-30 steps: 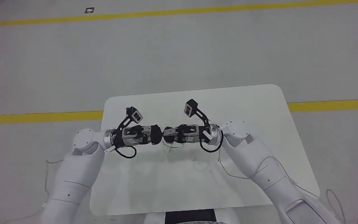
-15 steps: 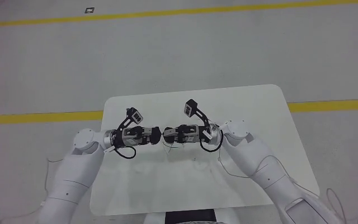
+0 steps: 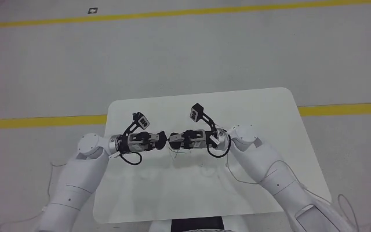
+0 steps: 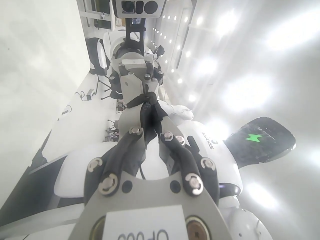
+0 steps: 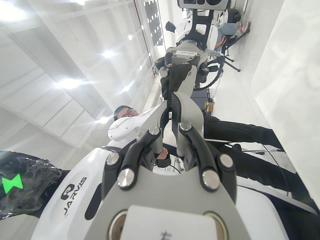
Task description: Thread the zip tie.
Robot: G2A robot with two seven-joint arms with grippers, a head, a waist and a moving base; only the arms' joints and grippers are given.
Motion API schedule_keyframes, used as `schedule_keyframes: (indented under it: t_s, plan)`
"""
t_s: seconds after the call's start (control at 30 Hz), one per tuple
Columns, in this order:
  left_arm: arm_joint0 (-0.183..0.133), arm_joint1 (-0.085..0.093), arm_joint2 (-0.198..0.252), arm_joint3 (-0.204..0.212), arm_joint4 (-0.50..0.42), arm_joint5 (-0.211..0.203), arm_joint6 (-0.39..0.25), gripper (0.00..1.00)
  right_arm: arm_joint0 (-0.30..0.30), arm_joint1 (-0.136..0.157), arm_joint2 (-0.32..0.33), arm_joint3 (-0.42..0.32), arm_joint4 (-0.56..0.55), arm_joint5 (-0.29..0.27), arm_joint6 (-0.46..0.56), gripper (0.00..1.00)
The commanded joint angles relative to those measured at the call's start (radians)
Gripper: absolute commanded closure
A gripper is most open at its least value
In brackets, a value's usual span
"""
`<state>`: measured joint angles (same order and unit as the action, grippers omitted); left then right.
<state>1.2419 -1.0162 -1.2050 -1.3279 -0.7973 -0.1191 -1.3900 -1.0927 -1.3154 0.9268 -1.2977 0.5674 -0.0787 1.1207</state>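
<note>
Above the counter (image 3: 261, 116), left hand (image 3: 161, 139) and right hand (image 3: 173, 139) meet tip to tip, both closed, apparently on the zip tie (image 3: 175, 150). Insertion step: next, open right hand

L gripper (image 3: 164, 139) & R gripper (image 3: 171, 138) both closed, tip to tip, pointing inward.

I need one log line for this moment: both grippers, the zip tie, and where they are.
left gripper: shut | right gripper: shut | position: tip to tip above table | zip tie: too small to tell
</note>
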Motion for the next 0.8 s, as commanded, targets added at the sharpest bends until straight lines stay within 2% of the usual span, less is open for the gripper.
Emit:
schedule_keyframes:
  t_s: [0.0,0.03,0.07,0.1,0.13,0.43,0.57,0.77]
  plan:
    - [-0.002,0.002,0.004,0.002,-0.001,-0.002,0.000,1.00,0.001,0.000,-0.001,0.001,0.000,-0.002,0.000,1.00]
    - [-0.003,0.003,0.005,0.003,-0.002,-0.003,0.000,1.00,0.001,0.000,-0.002,0.002,0.001,-0.003,0.000,1.00]
    - [-0.003,0.004,0.006,0.004,-0.003,-0.004,0.000,1.00,0.002,0.000,-0.002,0.003,0.001,-0.004,0.000,0.92]
    - [-0.004,0.006,0.007,0.007,-0.004,-0.006,0.000,1.00,0.002,0.000,-0.002,0.003,-0.001,-0.005,-0.005,0.29]
    - [-0.005,0.007,0.007,0.009,-0.004,-0.009,0.000,1.00,0.002,0.000,-0.001,0.003,-0.001,-0.006,-0.011,0.00]
    - [0.004,0.027,-0.024,0.010,-0.015,-0.019,0.000,1.00,-0.028,0.021,0.060,-0.030,-0.029,-0.006,-0.025,0.00]
    - [0.014,0.037,-0.042,0.003,-0.008,-0.045,0.000,1.00,-0.055,0.034,0.091,-0.063,-0.058,-0.014,-0.034,0.00]
    - [0.014,0.037,-0.042,0.003,-0.008,-0.045,0.000,1.00,-0.055,0.034,0.091,-0.063,-0.058,-0.014,-0.034,0.00]
